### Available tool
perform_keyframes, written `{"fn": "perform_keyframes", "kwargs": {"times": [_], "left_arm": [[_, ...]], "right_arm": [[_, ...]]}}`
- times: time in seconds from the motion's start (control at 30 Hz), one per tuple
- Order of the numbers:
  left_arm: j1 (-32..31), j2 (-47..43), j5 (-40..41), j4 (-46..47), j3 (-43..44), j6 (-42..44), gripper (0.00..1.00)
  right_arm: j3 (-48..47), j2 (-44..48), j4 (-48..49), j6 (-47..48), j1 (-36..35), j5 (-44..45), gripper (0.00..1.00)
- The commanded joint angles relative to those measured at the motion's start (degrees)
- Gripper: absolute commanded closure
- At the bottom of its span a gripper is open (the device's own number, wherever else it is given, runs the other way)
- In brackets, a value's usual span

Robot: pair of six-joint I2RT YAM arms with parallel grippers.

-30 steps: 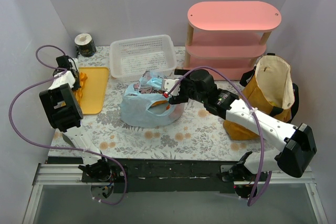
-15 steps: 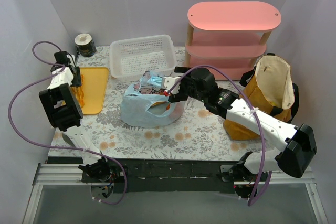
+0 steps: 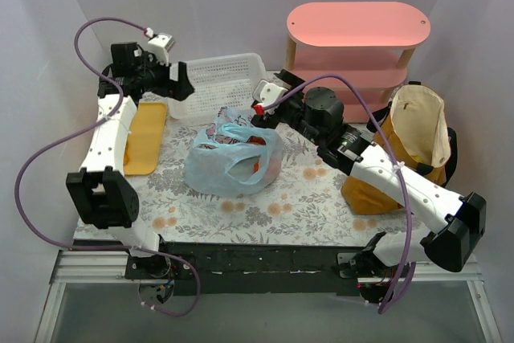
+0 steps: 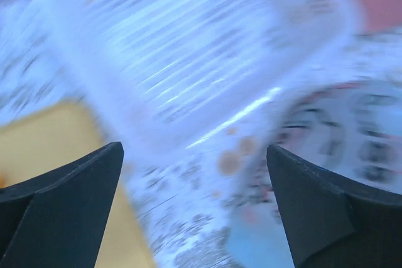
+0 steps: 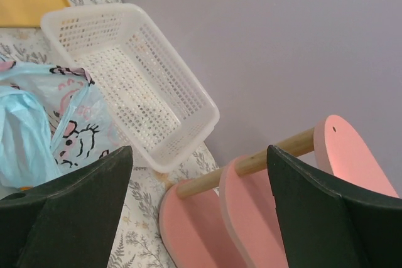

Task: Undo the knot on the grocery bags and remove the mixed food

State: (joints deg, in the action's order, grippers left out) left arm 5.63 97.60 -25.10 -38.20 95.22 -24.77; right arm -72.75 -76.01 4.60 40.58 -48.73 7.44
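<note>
Plainly both arms reach forward: left gripper (image 3: 181,83) by the white perforated plastic basket (image 3: 218,78), right gripper (image 3: 267,98) above the thin pale blue plastic bag (image 3: 221,170), both spread wide, holding nothing; orange fruit (image 3: 258,167) shows inside.

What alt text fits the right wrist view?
The right tool holds nothing, its two dark fingers wide apart. Beyond them sit an empty white perforated basket, a pale blue plastic bag at the frame's lower left and a pink shelf unit at its lower right.
</note>
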Motion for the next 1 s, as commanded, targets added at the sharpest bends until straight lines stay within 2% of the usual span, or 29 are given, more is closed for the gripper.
{"fn": "perform_keyframes", "kwargs": {"times": [0.0,0.1,0.13,0.17,0.23,0.33,0.43,0.57,0.7,0.73,0.83,0.97], "left_arm": [[-7.62,-11.2,-22.09,2.5,-3.54,-1.75,0.02],[-12.65,-12.61,-21.75,2.87,-6.44,-1.07,0.02],[-14.92,-12.79,-20.61,1.38,-8.19,-0.46,0.02],[-16.08,-12.79,-16.25,0.76,-9.25,-0.01,0.02],[-18.19,-12.87,-13.66,-0.91,-11.01,1.13,0.02],[-19.6,-14.89,-10.59,-1.71,-14.35,1.57,0.02],[-20.48,-17.35,-8.39,-3.2,-15.85,1.83,0.02],[-20.57,-19.64,-5.93,-8.46,-12.09,2.01,0.02],[-20.66,-22.97,-11.88,-15.14,-7.25,4.03,0.02],[-20.74,-24.11,-15.73,-15.07,-7.68,4.03,0.02],[-22.06,-27.02,-19.53,-15.06,-9.78,3.95,0.02],[-25.57,-25.89,-18.14,-17.17,-11.9,3.42,0.02]], "right_arm": [[0.15,2.52,0.41,-3.93,0.21,-1.02,0.07],[1.12,4.72,-1.52,-4.72,0.21,-2.95,0.09],[1.29,5.77,-2.74,-5.07,0.21,-6.18,0.11],[1.3,6.22,-4.5,-5.33,0.21,-7.17,0.14],[1.91,7.44,-8.54,-6.12,0.21,-14.34,0.17],[3.93,8.68,-16.8,-5.25,0.04,-23.31,0.29],[9.61,10.78,-17.79,-6.56,-0.58,-24.75,0.39],[14.56,10.53,-13.93,-9.54,-1.45,-22.74,0.46],[13.52,7.11,-9.96,-14.1,-1.72,-20.89,0.55],[12.64,5.36,-9.27,-15.08,-1.81,-21.5,0.56],[11.06,3.41,-7.07,-18.16,-2.24,-22.64,0.57],[7.37,0.52,-5.84,-20.97,-3.56,-23.87,0.59]]}}
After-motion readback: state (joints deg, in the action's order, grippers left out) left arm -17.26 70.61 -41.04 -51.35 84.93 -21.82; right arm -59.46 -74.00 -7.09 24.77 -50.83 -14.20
